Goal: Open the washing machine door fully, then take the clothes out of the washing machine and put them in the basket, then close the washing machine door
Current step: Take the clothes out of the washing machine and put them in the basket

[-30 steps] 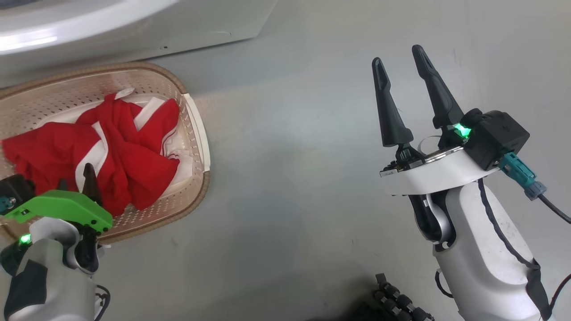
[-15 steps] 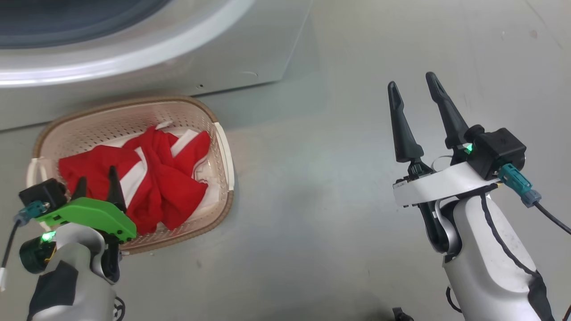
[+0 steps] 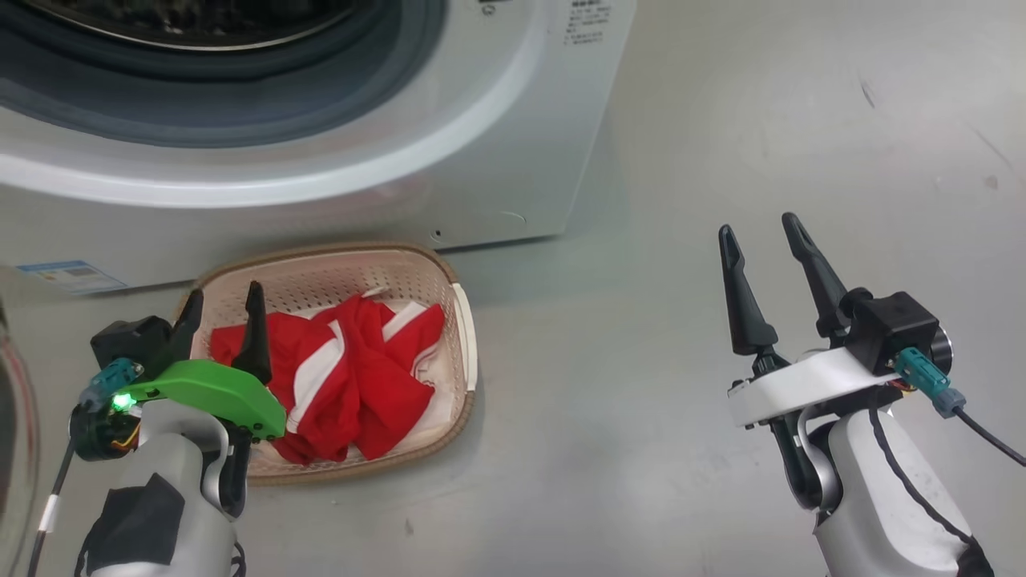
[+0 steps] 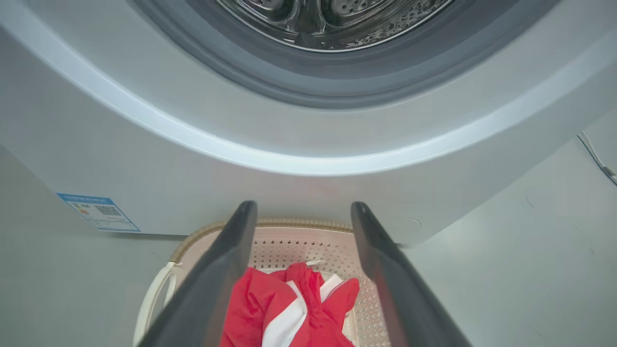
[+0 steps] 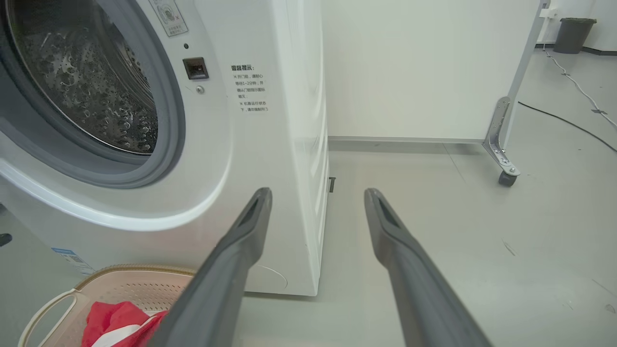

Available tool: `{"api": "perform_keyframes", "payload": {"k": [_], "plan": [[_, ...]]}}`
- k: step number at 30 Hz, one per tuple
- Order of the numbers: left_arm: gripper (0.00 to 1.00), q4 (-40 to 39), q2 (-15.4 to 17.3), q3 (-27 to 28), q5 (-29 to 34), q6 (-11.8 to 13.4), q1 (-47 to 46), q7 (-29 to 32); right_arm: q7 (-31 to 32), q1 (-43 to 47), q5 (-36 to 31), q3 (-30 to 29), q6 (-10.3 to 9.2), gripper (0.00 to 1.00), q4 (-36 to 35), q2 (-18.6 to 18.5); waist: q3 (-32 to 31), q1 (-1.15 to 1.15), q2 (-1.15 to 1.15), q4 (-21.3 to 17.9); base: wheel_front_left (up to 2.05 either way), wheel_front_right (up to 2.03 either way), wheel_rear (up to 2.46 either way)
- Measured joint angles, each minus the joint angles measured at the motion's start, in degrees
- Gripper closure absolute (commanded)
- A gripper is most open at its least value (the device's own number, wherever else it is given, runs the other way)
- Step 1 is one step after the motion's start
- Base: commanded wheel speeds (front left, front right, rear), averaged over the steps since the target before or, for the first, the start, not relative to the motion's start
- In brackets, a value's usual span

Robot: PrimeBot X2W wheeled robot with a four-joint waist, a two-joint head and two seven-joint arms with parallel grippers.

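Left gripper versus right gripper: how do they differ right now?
The left gripper, on a green wrist plate, hovers over the cream perforated basket holding the red white-striped clothes; the right gripper, on a white wrist plate, hovers over bare grey floor. Both have long dark jaws, open and empty.

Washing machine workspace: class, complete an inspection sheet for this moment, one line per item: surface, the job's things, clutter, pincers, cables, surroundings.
Surface: grey floor, bare, with a few dark scuffs.
Job's things: washing machine with its drum mouth uncovered; no clothing in the visible part of the steel drum. Red-and-white clothes are heaped in the basket, which stands on the floor just in front of the machine.
Clutter: nothing seen.
Pincers: left pincer open, empty, above the basket; right pincer open, empty, over bare floor.
Cables: left wrist cable and right wrist cable hang loose; a dark floor cable lies far off.
Surroundings: white partition on a caster; dark bin beyond.
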Motion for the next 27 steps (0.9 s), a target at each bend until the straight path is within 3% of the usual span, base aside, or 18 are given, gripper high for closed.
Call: {"api": "perform_keyframes", "payload": {"k": [12,27], "plan": [[0.0,-10.33,-0.07,-1.01,3.98,0.1,4.71,-0.01,0.01,4.49,-0.42,-0.78,0.51,0.0,1.68,0.0,-8.68,0.0,0.0,3.59,0.0,0.0,0.0],[0.0,-19.36,0.18,-1.91,6.1,2.4,16.21,-0.01,0.01,10.79,-0.97,-1.23,0.52,0.0,2.76,0.11,-17.5,0.0,0.0,4.81,0.0,0.0,0.0]]}}
